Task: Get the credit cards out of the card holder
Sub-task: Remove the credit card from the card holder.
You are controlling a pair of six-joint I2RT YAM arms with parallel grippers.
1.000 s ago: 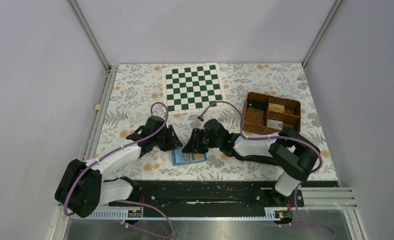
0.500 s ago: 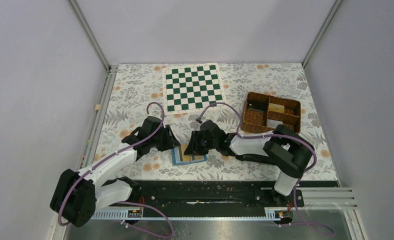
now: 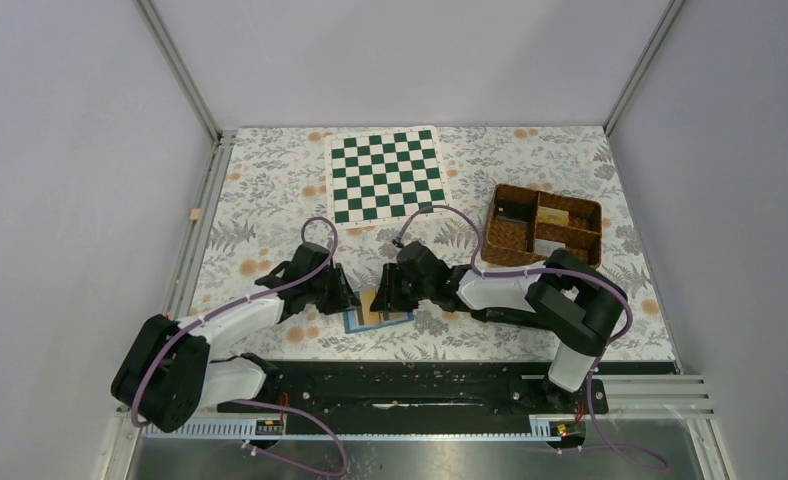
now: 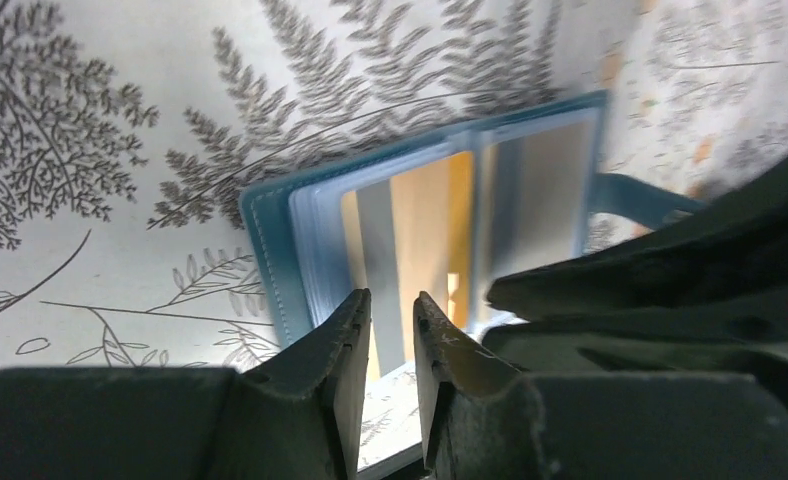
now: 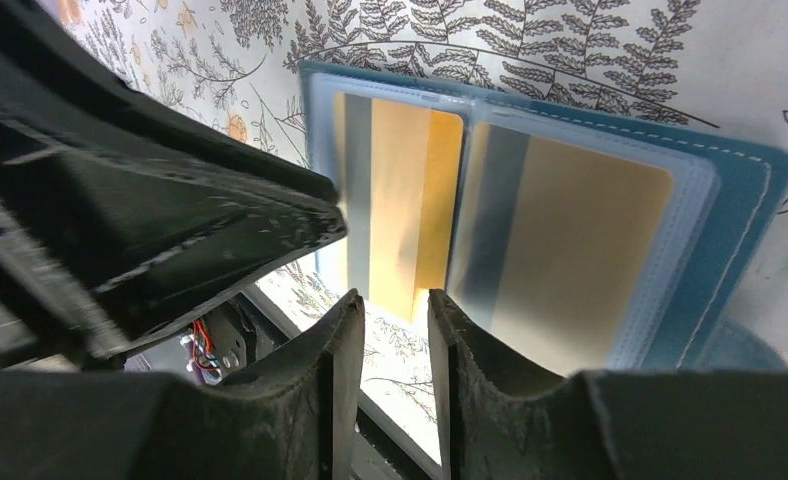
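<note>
- The card holder (image 5: 745, 190) lies open and flat on the bench (image 3: 270, 200), at its near middle. It sits between the two arms and a little nearer than both pincer tips.
- Two tan-gold cards show in its pockets. The loose card (image 5: 400, 215) on one leaf sticks out past the holder's far edge, while the second card (image 5: 580, 250) sits fully in its sleeve.
- Right pincer (image 5: 397, 298): fingers part open with a clear gap between them. Nothing is seen clamped in it, and its tip hangs right at the free end of the loose card.
- Left pincer (image 4: 392, 300): nearly closed and holding nothing that I can see. It points at the same leaf from the left (the two tips almost meet over the holder).
- The relation that matters is that the loose card's long axis runs near to far — its free end towards the pincers. It shows its face to the right pincer, not its edge, so a pinch probably needs the fingers to spread and turn first.
- The right arm looks the nearer of the two.
</note>
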